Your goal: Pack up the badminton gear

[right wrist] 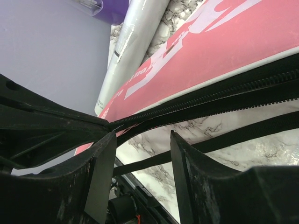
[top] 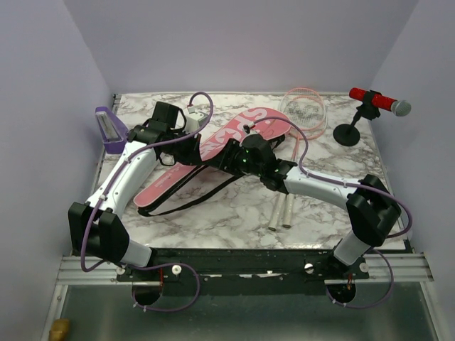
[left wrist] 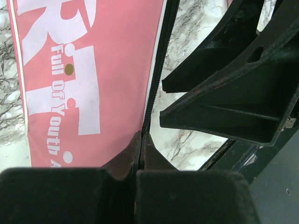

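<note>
In the left wrist view the left gripper [left wrist: 141,141] is seen pinched shut on the zip edge of the pink bag [left wrist: 117,93], a hold that is masked from above. The right gripper [right wrist: 142,140] is seen parted, with nothing gripped, just beside that edge. The racket [top: 304,110] is laid past the bag's far end. Bare table [top: 234,213] is left along the bag's near side.
</note>
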`<state>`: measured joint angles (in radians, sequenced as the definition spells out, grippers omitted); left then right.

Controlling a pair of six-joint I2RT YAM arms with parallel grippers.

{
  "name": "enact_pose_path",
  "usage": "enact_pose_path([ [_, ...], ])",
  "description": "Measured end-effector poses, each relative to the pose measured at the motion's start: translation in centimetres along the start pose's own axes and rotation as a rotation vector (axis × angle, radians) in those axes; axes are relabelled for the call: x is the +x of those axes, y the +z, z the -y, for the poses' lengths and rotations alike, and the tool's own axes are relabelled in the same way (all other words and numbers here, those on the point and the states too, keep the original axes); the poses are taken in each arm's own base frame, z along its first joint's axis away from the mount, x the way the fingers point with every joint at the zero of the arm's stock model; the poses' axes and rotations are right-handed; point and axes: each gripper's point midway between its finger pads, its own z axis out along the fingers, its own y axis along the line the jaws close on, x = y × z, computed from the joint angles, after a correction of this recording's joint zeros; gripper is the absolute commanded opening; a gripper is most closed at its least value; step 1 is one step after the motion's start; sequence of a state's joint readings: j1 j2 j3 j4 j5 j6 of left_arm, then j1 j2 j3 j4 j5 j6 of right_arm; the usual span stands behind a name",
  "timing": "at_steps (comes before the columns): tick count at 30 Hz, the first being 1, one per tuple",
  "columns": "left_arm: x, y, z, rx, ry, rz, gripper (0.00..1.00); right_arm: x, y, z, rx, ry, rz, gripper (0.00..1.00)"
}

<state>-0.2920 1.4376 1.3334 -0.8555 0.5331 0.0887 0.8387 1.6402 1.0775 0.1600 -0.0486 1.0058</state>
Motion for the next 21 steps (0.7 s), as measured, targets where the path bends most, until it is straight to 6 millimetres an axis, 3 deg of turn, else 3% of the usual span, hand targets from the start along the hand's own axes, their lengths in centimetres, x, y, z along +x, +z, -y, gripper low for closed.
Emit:
enact_pose_path([
  [17, 0.0, 0.0, 0.0, 0.002, 0.0, 0.0, 0.0, 0.7, 1.3, 1.2, 0.038, 0.024, -0.006, 0.57],
  [21, 0.0, 0.0, 0.1, 0.003, 0.0, 0.001, 0.0, 0.4, 1.6, 1.6, 0.058, 0.039, 0.016, 0.5],
])
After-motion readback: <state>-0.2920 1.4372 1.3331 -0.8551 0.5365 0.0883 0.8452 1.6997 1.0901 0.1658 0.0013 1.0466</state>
